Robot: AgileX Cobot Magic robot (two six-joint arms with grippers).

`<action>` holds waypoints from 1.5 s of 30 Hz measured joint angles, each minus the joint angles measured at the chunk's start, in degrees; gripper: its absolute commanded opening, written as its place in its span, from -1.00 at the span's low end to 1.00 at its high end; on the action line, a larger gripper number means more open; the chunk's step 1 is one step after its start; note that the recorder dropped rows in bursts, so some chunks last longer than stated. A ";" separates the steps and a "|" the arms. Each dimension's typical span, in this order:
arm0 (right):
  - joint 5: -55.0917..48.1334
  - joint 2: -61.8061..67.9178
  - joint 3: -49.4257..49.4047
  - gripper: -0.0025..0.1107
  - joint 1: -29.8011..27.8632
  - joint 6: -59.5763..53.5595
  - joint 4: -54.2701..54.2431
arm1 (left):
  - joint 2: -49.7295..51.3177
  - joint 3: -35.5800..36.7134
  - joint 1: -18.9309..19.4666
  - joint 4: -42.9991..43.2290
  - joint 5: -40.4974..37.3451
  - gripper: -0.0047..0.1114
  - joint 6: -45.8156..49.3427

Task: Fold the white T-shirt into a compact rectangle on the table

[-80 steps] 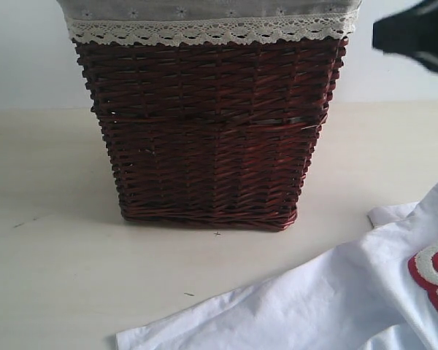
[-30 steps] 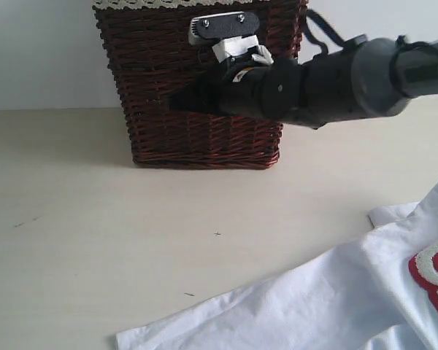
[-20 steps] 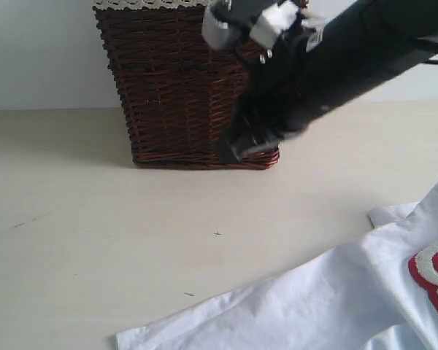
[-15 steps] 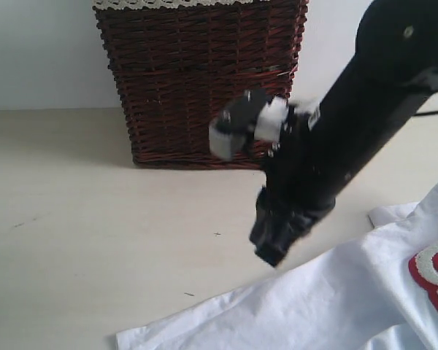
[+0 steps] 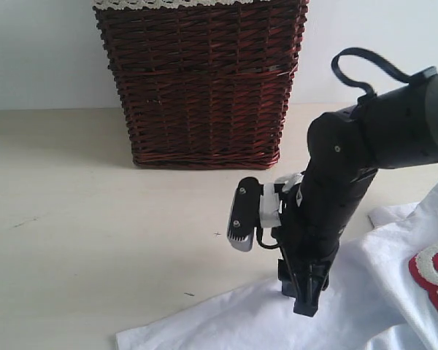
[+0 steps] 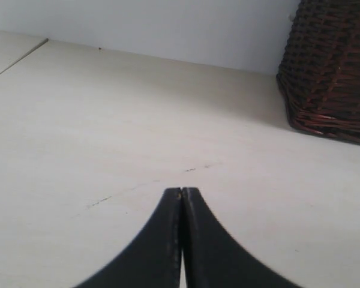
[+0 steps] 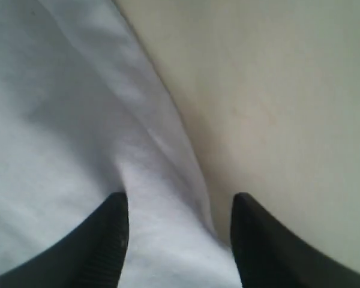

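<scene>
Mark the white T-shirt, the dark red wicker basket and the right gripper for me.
white short-sleeved T-shirt with red-outlined lettering (image 5: 379,284), exterior view, plain cloth beside the lettering.
dark red-brown woven wicker basket (image 5: 204,87), exterior view, middle of front wall.
right gripper (image 7: 179,240), right wrist view, midway between its open jaws.

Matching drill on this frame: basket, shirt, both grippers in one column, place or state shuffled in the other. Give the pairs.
1. wicker basket
2. white T-shirt
3. left gripper
4. right gripper

A. jaws apart over a cloth edge
B. shut above bare table
C. spread out at the near right of the exterior view
D. standing upright at the far side of the table

Pairs: 1-D, 2-C, 3-B, 4-A
</scene>
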State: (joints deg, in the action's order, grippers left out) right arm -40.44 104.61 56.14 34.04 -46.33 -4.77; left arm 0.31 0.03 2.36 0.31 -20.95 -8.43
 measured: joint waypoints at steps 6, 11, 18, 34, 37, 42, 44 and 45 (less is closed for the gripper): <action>1.46 2.97 0.00 -0.95 0.00 -0.23 1.88 | 0.00 0.00 0.00 0.00 0.00 -0.92 0.00; -1.70 1.56 4.72 -0.96 0.00 -0.23 1.08 | 0.00 0.00 0.00 0.00 0.00 -0.92 0.00; 3.27 -2.97 10.29 -0.96 0.00 -4.52 -7.29 | 0.00 0.00 0.00 0.00 0.00 -0.92 0.00; 32.62 0.45 10.53 0.00 0.00 15.72 -7.72 | 0.00 0.00 0.00 0.00 0.00 -0.92 0.00; 29.85 -7.16 10.53 0.00 0.00 17.18 -7.84 | 0.00 0.00 0.00 0.00 0.00 -0.92 0.00; 19.58 -16.41 10.53 -0.08 -3.18 29.78 -0.69 | 0.00 0.00 0.00 0.00 0.00 -0.92 0.00; 14.66 -19.97 10.42 -0.08 -5.31 34.98 4.18 | 0.00 0.00 0.00 0.00 0.00 -0.92 0.00; 12.28 -22.95 9.73 -0.08 -6.11 36.31 5.35 | 0.00 0.00 0.00 0.00 0.00 -0.92 0.00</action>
State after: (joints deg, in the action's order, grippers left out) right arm -28.16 81.65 65.87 27.93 -10.01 0.58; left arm 0.31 0.03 2.36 0.31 -20.95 -8.43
